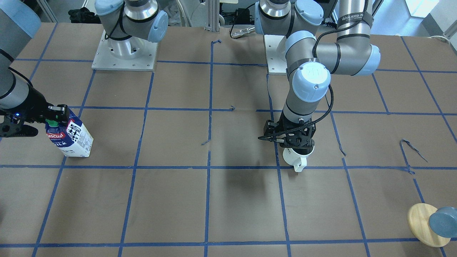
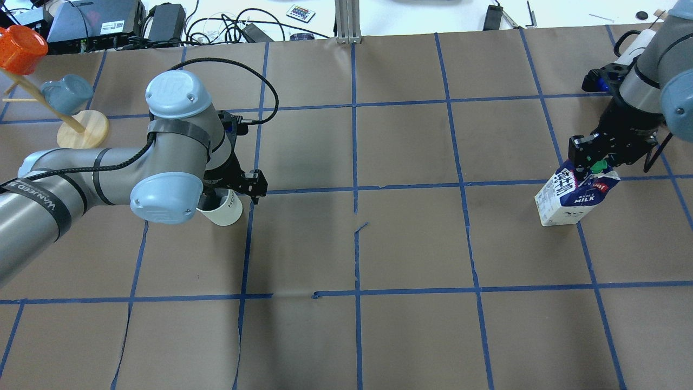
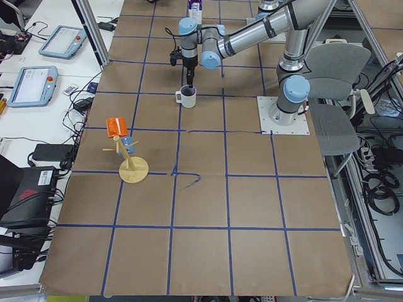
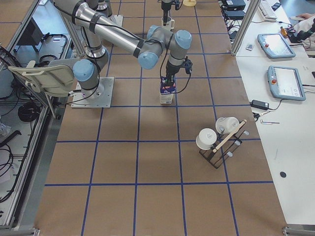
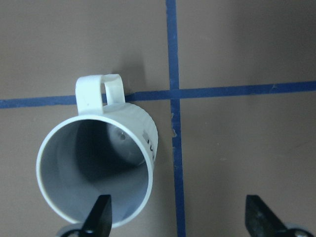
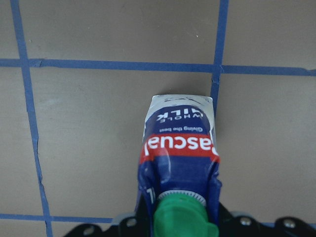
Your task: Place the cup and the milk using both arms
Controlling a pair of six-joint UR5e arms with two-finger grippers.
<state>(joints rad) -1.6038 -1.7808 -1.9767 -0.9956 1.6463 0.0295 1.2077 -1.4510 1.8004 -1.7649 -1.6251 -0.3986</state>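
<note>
The white cup point(image 5: 96, 170) stands upright on the brown table, handle towards a blue tape line; it also shows in the overhead view point(image 2: 223, 210) and the front view point(image 1: 299, 157). My left gripper point(image 5: 180, 215) is open right above it, with one fingertip point(image 5: 101, 212) inside the rim and the other outside, wide apart. The milk point(image 6: 178, 148), a blue and white carton with a green cap, stands at the table's right side point(image 2: 571, 197), and also shows in the front view point(image 1: 73, 137). My right gripper point(image 2: 593, 162) is shut on its gable top.
A wooden disc stand point(image 2: 82, 129) with a blue-grey cup point(image 2: 66, 93) and an orange cup point(image 2: 20, 49) is at the far left. A rack with white cups point(image 4: 219, 137) shows in the right view. The arm bases point(image 1: 123, 53) sit at the robot side.
</note>
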